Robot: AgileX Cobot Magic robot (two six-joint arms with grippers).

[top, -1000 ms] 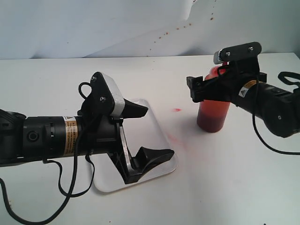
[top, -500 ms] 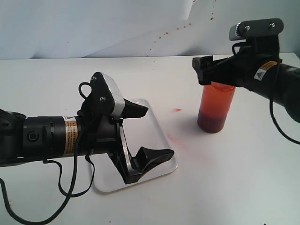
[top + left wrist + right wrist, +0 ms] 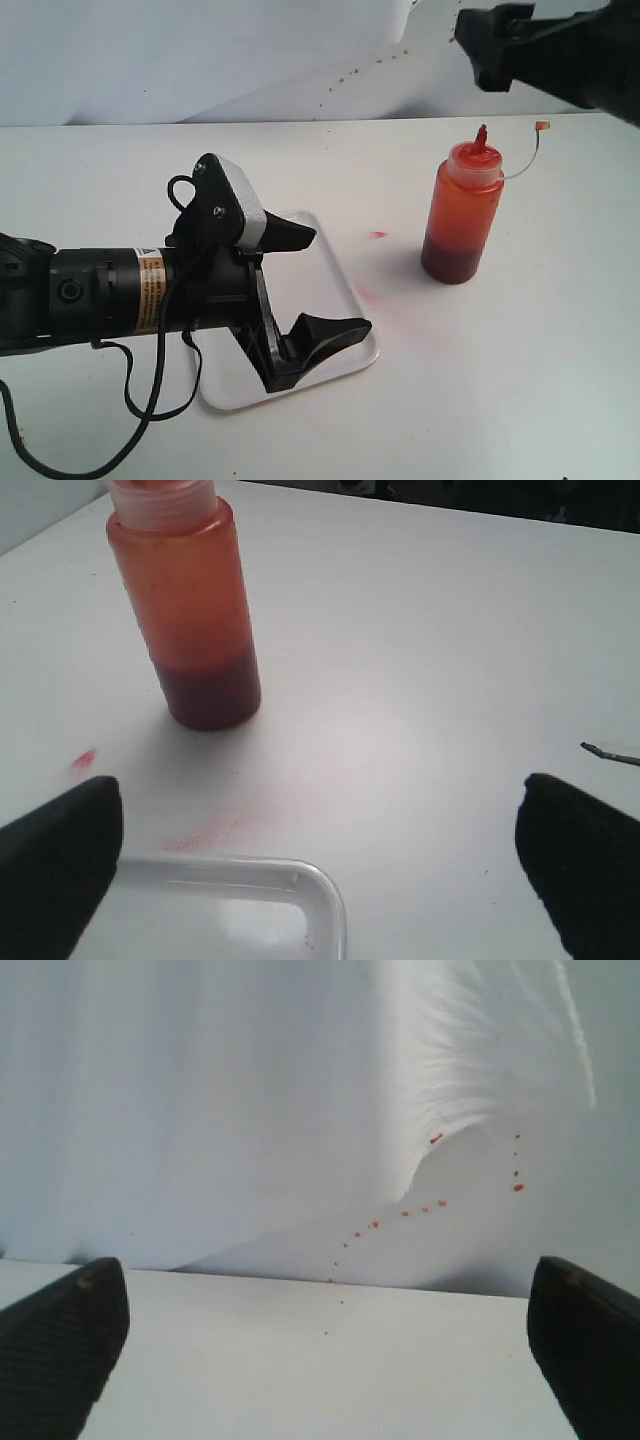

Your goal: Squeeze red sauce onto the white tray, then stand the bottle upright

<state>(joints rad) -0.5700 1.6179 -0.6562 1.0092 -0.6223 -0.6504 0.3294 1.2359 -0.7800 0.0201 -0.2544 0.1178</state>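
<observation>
1. While the bottle [image 3: 462,215] stands upright on the desk [image 3: 500,380], nozzle [image 3: 481,135] up and long axis vertical, nothing touches it. It sits toward the desk's right side, nearer the far edge than the front, and near the right edge of the white tray [image 3: 240,392] with bare desk between.
2. Right gripper [image 3: 320,1360]: jaws spread wide with nothing between them. It hangs above and beyond the bottle, well apart from it, and faces the backdrop [image 3: 200,1080] rather than the bottle.
3. Left gripper [image 3: 342,280]: likewise spread wide and empty, well above the tray. The bottle lies ahead of it, past the tray's right edge.
4. Red sauce: no glossy blob shows on the visible part of the tray, and the left gripper hides much of it. Faint red smears [image 3: 378,234] lie on the desk between tray and bottle.
5. Judgement: the bottle is on the right arm's side, so a further grasp would have to descend and close across the upright body. The standing step looks done.
</observation>
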